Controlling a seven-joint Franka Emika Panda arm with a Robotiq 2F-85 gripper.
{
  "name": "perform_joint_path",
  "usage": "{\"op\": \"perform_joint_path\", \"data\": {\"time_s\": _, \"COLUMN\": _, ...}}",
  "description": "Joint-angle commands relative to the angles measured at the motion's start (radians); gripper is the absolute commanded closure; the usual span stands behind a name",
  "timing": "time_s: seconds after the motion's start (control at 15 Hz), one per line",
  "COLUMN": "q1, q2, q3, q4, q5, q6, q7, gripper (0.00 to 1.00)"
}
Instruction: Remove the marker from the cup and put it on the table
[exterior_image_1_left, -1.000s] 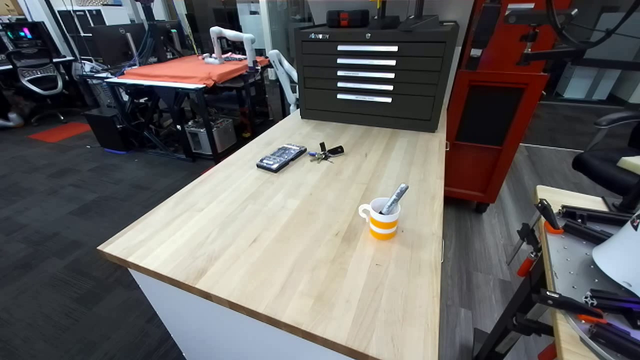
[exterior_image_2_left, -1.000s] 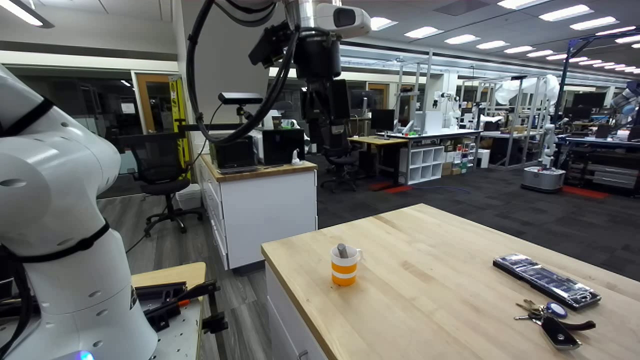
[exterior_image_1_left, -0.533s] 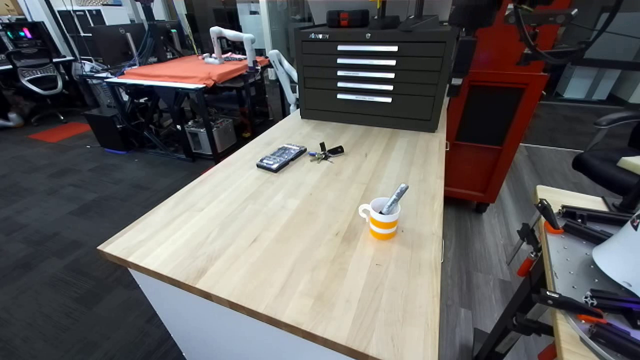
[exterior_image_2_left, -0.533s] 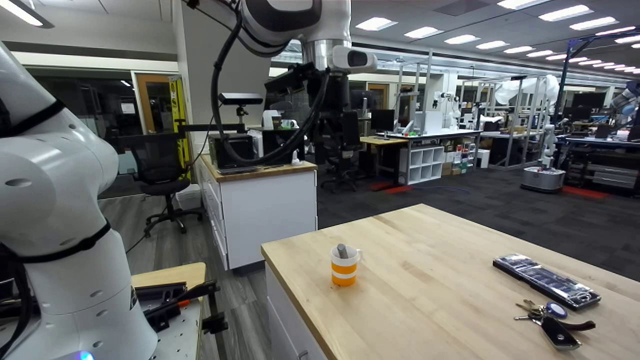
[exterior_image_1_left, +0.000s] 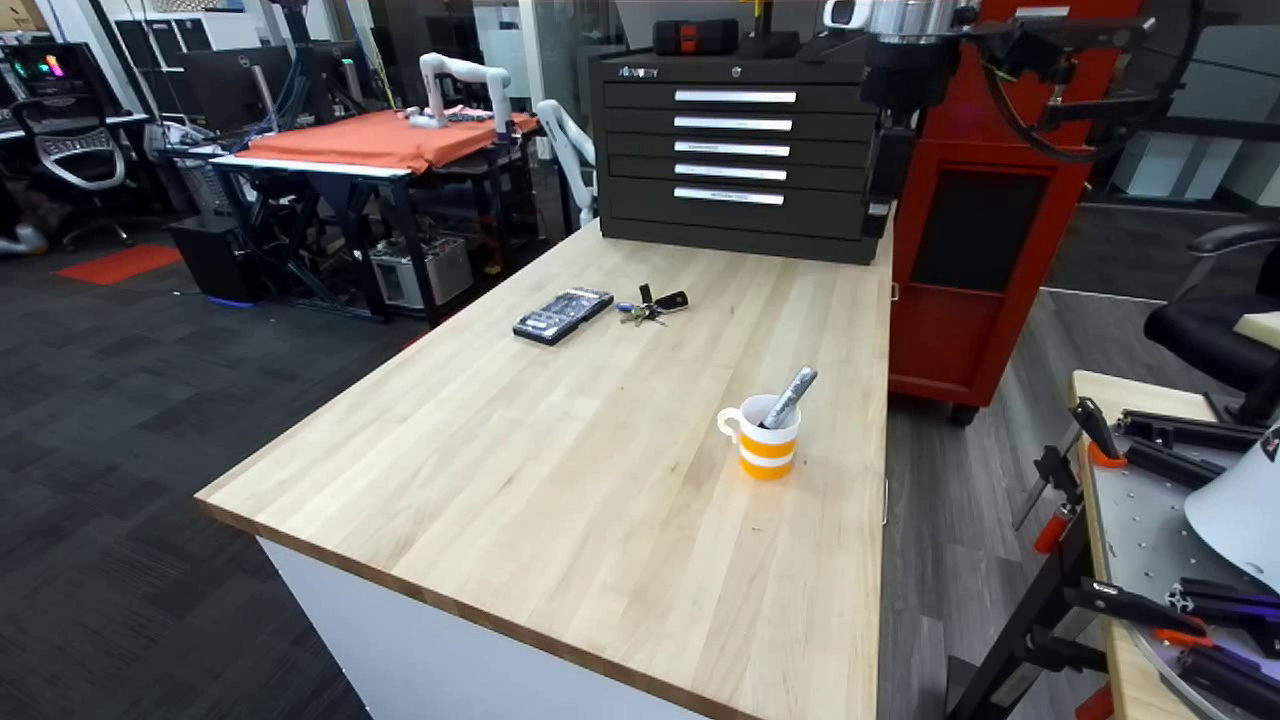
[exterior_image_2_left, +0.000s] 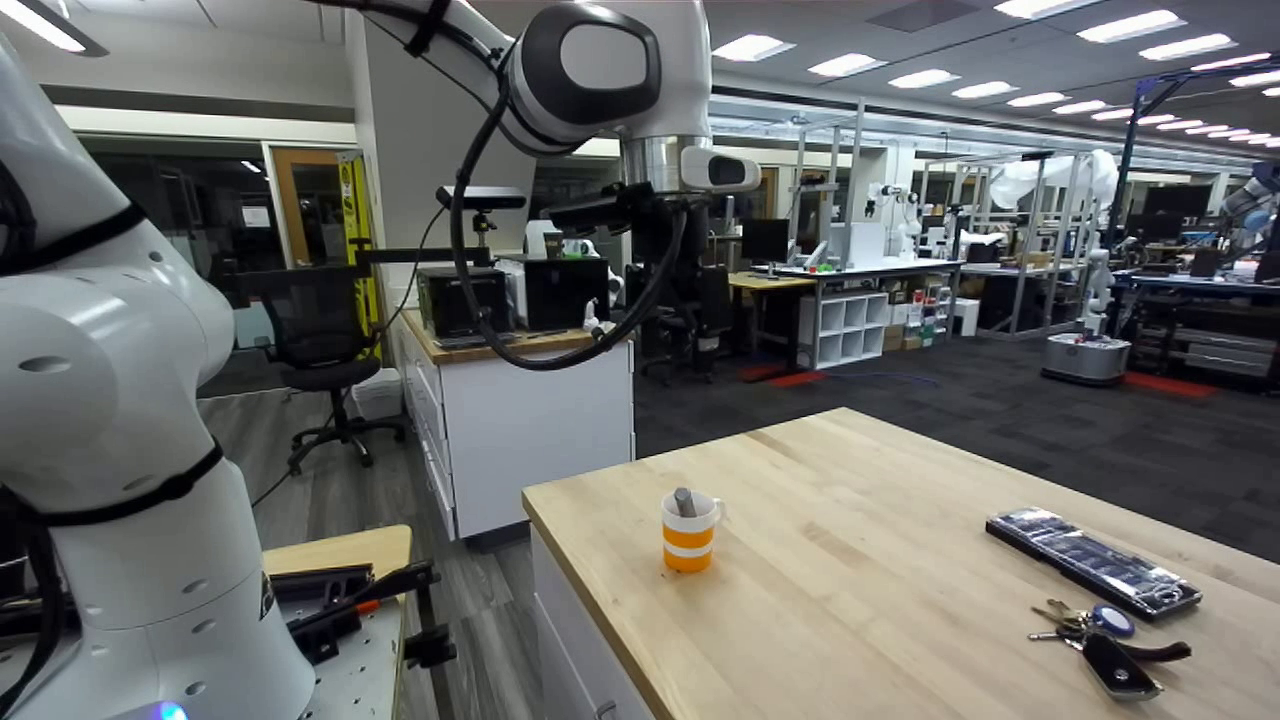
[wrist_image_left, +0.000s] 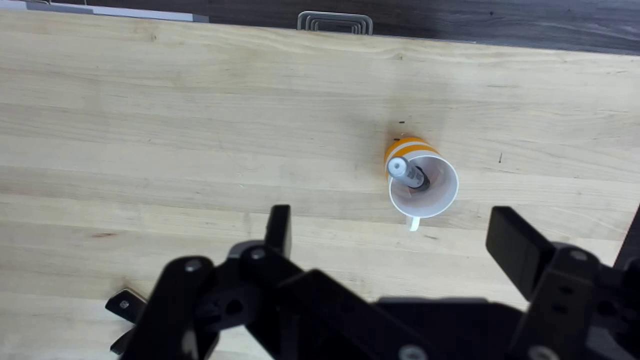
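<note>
The yellow-orange and white striped cup (exterior_image_1_left: 767, 457) stands upright on the wooden table (exterior_image_1_left: 560, 480); it also shows in an exterior view (exterior_image_2_left: 688, 548) and the wrist view (wrist_image_left: 431, 202). The grey marker (exterior_image_1_left: 791, 396) leans in the cup, its upper end above the rim; in the wrist view (wrist_image_left: 407, 173) its lower dark part is inside the cup. My gripper (wrist_image_left: 392, 232) is open and empty, its fingers wide apart. It hangs well above the table in both exterior views (exterior_image_1_left: 885, 185) (exterior_image_2_left: 690, 320). In the wrist view the cup lies ahead of the gap between the fingers.
A flat black device (exterior_image_1_left: 563, 316) and a bunch of keys (exterior_image_1_left: 652, 305) lie on the table away from the cup. A dark drawer chest (exterior_image_1_left: 745, 150) stands at the table's end. The cup is near the table's long edge, with a drawer handle (wrist_image_left: 335, 22) below it.
The arm and gripper have come down toward the table's height and into an exterior view where the gripper was out of frame. The cup and marker have not moved.
</note>
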Motion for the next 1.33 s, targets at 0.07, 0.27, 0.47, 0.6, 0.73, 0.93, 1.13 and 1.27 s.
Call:
{"op": "perform_joint_path", "data": {"time_s": 0.07, "q1": 0.000, "q2": 0.000, "q3": -0.002, "q4": 0.002, "q5": 0.000, "q6": -0.002, "q7": 0.000, "gripper": 0.00}}
{"op": "perform_joint_path", "data": {"time_s": 0.27, "q1": 0.005, "q2": 0.006, "q3": -0.006, "q4": -0.009, "q5": 0.011, "q6": 0.012, "q7": -0.013, "gripper": 0.00}}
{"op": "perform_joint_path", "data": {"time_s": 0.47, "q1": 0.009, "q2": 0.025, "q3": -0.008, "q4": -0.033, "q5": 0.019, "q6": 0.058, "q7": -0.025, "gripper": 0.00}}
{"op": "perform_joint_path", "data": {"time_s": 0.6, "q1": 0.015, "q2": 0.038, "q3": -0.008, "q4": -0.055, "q5": 0.035, "q6": 0.100, "q7": -0.034, "gripper": 0.00}}
{"op": "perform_joint_path", "data": {"time_s": 0.73, "q1": 0.017, "q2": 0.054, "q3": -0.007, "q4": -0.076, "q5": 0.042, "q6": 0.147, "q7": -0.042, "gripper": 0.00}}
{"op": "perform_joint_path", "data": {"time_s": 0.93, "q1": 0.027, "q2": 0.094, "q3": -0.006, "q4": -0.097, "q5": 0.057, "q6": 0.211, "q7": -0.070, "gripper": 0.00}}
{"op": "perform_joint_path", "data": {"time_s": 1.13, "q1": 0.034, "q2": 0.143, "q3": -0.008, "q4": -0.104, "q5": 0.076, "q6": 0.261, "q7": -0.099, "gripper": 0.00}}
{"op": "perform_joint_path", "data": {"time_s": 1.27, "q1": 0.036, "q2": 0.179, "q3": -0.010, "q4": -0.098, "q5": 0.098, "q6": 0.283, "q7": -0.128, "gripper": 0.00}}
